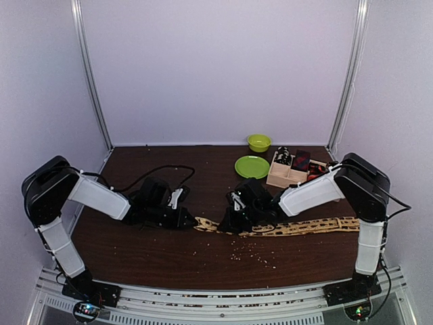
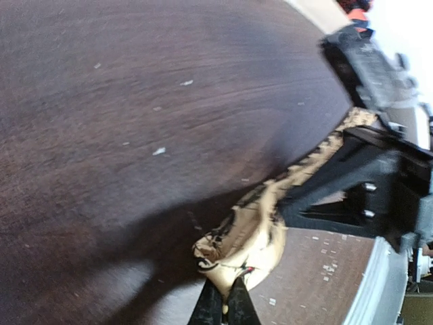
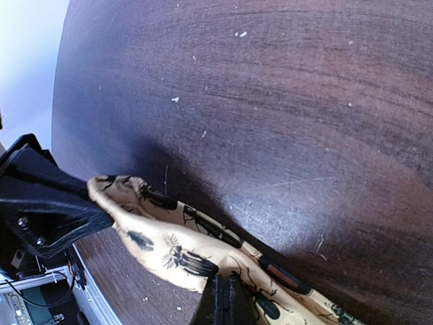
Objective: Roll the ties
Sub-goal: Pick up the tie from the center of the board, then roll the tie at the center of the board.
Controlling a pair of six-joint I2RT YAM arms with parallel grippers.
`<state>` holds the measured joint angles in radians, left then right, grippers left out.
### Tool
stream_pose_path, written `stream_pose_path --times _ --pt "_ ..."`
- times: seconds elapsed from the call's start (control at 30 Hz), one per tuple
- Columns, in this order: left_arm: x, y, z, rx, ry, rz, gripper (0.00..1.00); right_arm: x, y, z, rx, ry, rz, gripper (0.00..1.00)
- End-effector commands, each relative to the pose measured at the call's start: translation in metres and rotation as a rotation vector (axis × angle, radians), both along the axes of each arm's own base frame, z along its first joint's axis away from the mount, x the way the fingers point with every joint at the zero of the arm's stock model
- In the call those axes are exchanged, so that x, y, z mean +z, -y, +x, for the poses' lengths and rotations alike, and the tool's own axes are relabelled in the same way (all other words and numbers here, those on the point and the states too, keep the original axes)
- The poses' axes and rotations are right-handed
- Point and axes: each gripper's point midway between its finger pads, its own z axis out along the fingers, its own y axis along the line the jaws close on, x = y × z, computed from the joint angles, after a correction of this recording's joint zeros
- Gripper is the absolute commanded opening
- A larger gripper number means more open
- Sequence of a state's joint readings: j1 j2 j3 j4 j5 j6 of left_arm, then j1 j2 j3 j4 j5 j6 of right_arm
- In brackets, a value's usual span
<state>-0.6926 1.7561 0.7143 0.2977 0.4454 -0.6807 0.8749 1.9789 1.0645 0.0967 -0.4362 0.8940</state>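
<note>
A long tan tie (image 1: 298, 227) with dark insect-like marks lies across the table's front right. My left gripper (image 1: 192, 222) is shut on the tie's crumpled left end (image 2: 252, 233), its jaws (image 2: 226, 286) pinched together on the fabric. A short way along, my right gripper (image 1: 228, 222) is shut on the same tie (image 3: 172, 249), the fingers (image 3: 226, 283) pressed onto the cloth. Between the two grippers the fabric is bunched and partly lifted. Other ties (image 1: 300, 161), small dark and red bundles, sit in the wooden tray (image 1: 279, 178).
A green plate (image 1: 252, 166) and a green bowl (image 1: 259, 142) stand at the back, left of the tray. Pale crumbs (image 1: 252, 254) are scattered on the dark wood in front of the tie. Walls close the table on three sides.
</note>
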Motion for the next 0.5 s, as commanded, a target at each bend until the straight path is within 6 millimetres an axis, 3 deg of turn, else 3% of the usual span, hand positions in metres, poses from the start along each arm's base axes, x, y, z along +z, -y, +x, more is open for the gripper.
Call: stream_pose_path --times 0.0,0.13,0.23,0.47 --pt "0.052 0.014 -0.004 -0.066 0.106 -0.161 0.00 -0.026 0.010 -0.003 -0.011 -0.032 -0.077 0.00" --pt "0.094 0.028 -0.019 -0.144 0.167 -0.271 0.00 -0.026 0.006 -0.007 0.000 -0.038 -0.067 0.00" --pt "0.113 0.038 -0.026 -0.192 0.191 -0.315 0.00 -0.025 -0.002 -0.010 0.012 -0.041 -0.054 0.00" --pt "0.113 0.050 -0.031 -0.215 0.169 -0.353 0.00 -0.023 -0.021 -0.020 0.046 -0.048 -0.029 0.00"
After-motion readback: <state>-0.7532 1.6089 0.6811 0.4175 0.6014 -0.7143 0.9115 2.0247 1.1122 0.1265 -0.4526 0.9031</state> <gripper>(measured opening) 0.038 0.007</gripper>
